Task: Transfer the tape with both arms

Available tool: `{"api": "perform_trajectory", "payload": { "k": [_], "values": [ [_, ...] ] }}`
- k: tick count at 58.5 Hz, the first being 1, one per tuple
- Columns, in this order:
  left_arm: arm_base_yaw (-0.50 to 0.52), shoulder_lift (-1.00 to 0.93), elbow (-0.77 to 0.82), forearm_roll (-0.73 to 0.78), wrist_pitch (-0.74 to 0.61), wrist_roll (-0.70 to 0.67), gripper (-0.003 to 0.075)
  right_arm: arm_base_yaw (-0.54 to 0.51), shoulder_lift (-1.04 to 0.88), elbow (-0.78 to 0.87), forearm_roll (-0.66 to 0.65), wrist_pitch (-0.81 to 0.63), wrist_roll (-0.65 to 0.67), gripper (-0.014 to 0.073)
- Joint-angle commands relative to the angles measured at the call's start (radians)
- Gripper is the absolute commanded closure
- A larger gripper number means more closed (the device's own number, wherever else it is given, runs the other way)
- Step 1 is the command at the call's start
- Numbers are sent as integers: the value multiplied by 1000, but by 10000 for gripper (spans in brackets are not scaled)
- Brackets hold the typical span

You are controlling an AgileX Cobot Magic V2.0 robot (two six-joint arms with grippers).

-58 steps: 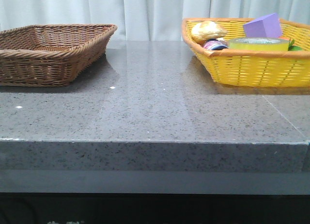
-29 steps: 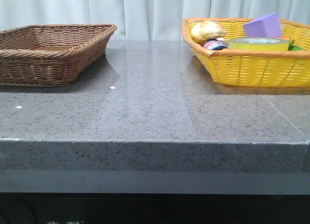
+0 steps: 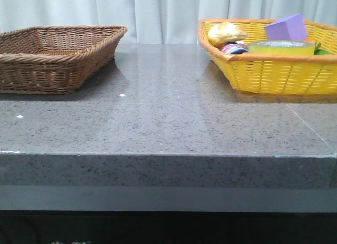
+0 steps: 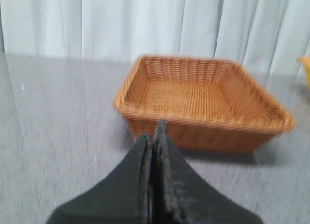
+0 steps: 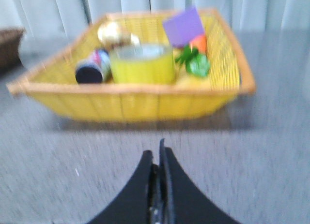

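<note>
Fingers pressed together, empty, on the left gripper (image 4: 153, 137) and right gripper (image 5: 156, 156). Tape (image 5: 142, 64) stood on its flat end in the yellow basket (image 5: 140, 103), core axis upright, beside the purple cube (image 5: 184, 25). Lettering unreadable.

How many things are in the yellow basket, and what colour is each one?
Yellow: 1, the tape
Purple: 1, the cube
Golden-brown: 1, a round bun-like thing
Dark with stripes: 1, a small can
Green and orange: 1, a toy vegetable
Total: 5, all in the yellow basket
</note>
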Motion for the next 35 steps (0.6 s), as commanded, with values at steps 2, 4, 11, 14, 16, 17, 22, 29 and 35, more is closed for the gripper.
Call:
{"api": "perform_trajectory", "payload": {
  "k": [2, 4, 11, 14, 16, 17, 22, 29, 35],
  "values": [
    [0, 102, -164, 0, -16, -2, 740, -5, 85, -167, 3, -6, -5, 711],
    [0, 141, -207, 0, 3, -2, 740, -5, 122, -215, 3, 13, -5, 708],
    [0, 274, -321, 0, 5, -2, 740, -5, 254, -364, 3, 43, -5, 704],
    [0, 320, -352, 0, -3, -2, 740, -5, 301, -420, 3, 43, -5, 704],
    [0, 349, -367, 0, -11, -2, 740, -5, 331, -447, 3, 43, -5, 704],
    [0, 359, -372, 0, -14, -2, 740, -5, 348, -457, 5, 43, -5, 704],
    [0, 406, -380, 0, -41, -2, 740, -5, 400, -496, 19, 45, -5, 704],
    [0, 425, -380, 0, -48, -2, 736, -5, 425, -504, 19, 39, -5, 701],
    [0, 425, -380, 0, -48, -2, 618, -5, 425, -504, 19, 41, -5, 601]
  ]
}}
